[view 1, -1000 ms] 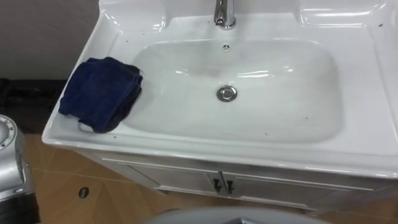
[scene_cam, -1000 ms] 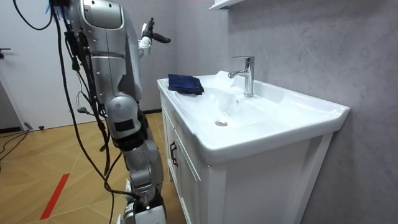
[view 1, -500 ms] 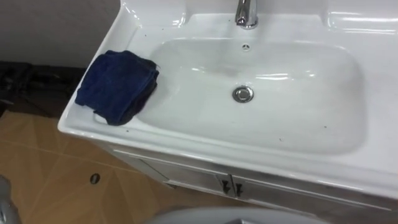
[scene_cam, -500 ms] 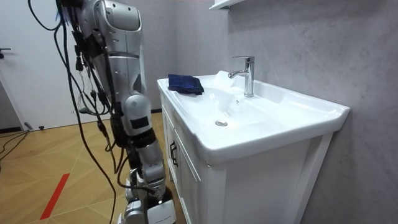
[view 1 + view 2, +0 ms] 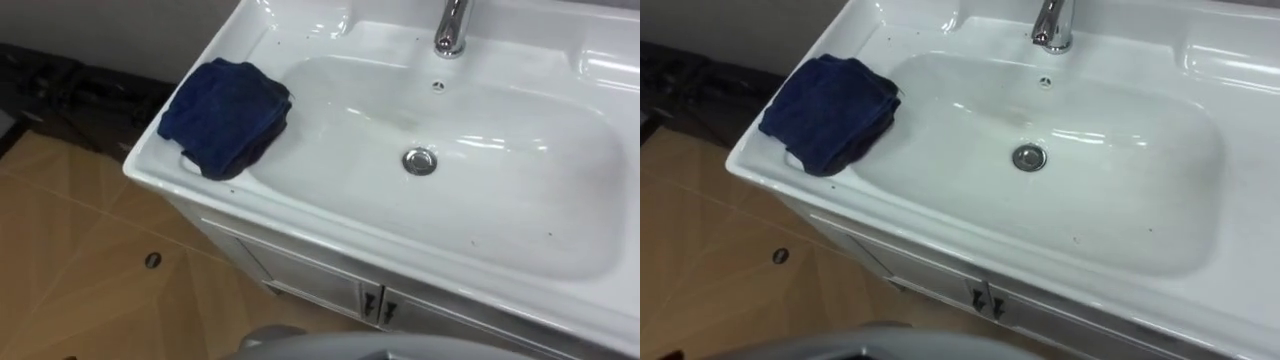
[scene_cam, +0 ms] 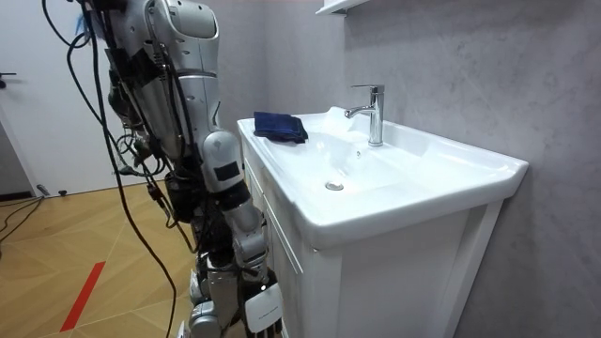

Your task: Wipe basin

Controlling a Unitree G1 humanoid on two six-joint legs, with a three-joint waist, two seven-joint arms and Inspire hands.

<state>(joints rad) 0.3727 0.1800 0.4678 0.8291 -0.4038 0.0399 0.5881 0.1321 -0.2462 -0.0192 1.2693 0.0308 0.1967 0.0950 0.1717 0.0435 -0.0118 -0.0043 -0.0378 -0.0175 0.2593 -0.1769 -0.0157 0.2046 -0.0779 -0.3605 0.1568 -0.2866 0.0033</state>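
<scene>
Left eye view looks down on a white basin [image 5: 350, 150]. Its long side runs from left to right, along the wall. The tap [image 5: 452, 25] stands at the back in the middle and points forward over the bowl. The round metal drain [image 5: 420, 160] sits at the bottom of the bowl, in front of the tap.

A dark blue cloth [image 5: 225, 115] lies folded on the left rim of the basin, near the front corner. It is nearly square, so I cannot tell which side is longer. Its right edge hangs a little over the slope of the bowl.

Under the basin is a white cabinet [image 5: 310, 280] with two small dark handles [image 5: 380, 310] side by side. The floor [image 5: 70, 250] is brown wood.

The room view shows the robot standing close in front of the cabinet, nearer the end with the cloth. The wall [image 6: 451, 66] behind the basin is grey. A white shelf [image 6: 336, 6] is high on it. A red line [image 6: 83, 296] is on the floor.

I cannot tell if the fingers of the left hand or the right hand are wide or curled, or if they hold anything.
</scene>
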